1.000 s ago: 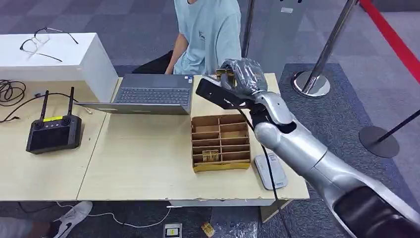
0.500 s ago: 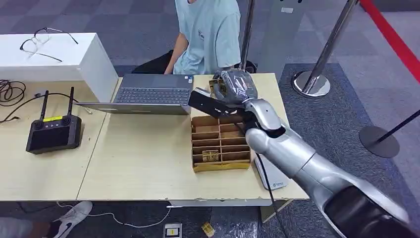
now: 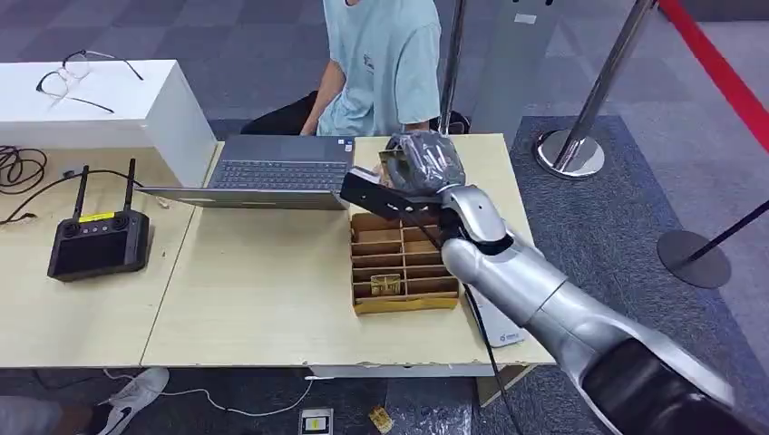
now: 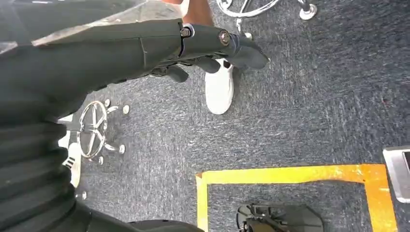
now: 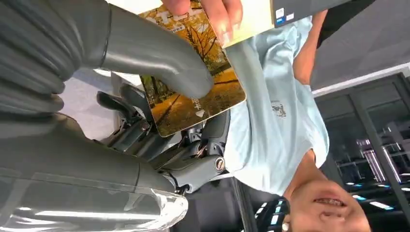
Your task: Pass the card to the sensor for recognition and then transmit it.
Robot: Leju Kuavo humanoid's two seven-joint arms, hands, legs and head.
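Observation:
My right hand (image 3: 424,165) is raised over the far edge of the table (image 3: 263,299), just beyond the cardboard divider box (image 3: 403,265). It holds a card (image 3: 391,157) printed with autumn trees. In the right wrist view the thumb (image 5: 150,55) presses the card (image 5: 198,104) against the dark fingers, and a person's fingers (image 5: 217,12) touch the card's far edge. The white sensor (image 3: 501,328) lies on the table's right front, partly behind my forearm. Another card (image 3: 385,285) stands in a front slot of the box. My left hand (image 4: 212,43) hangs over the carpet, holding nothing.
A person in a light blue shirt (image 3: 381,59) sits behind the table. An open laptop (image 3: 281,172) lies left of my right hand. A black controller (image 3: 98,240), a white box with glasses (image 3: 91,100) and cables sit further left. Stanchions (image 3: 571,149) stand at the right.
My right hand has carried the card to the left, toward the laptop and the person. Less of the sensor shows from behind my forearm.

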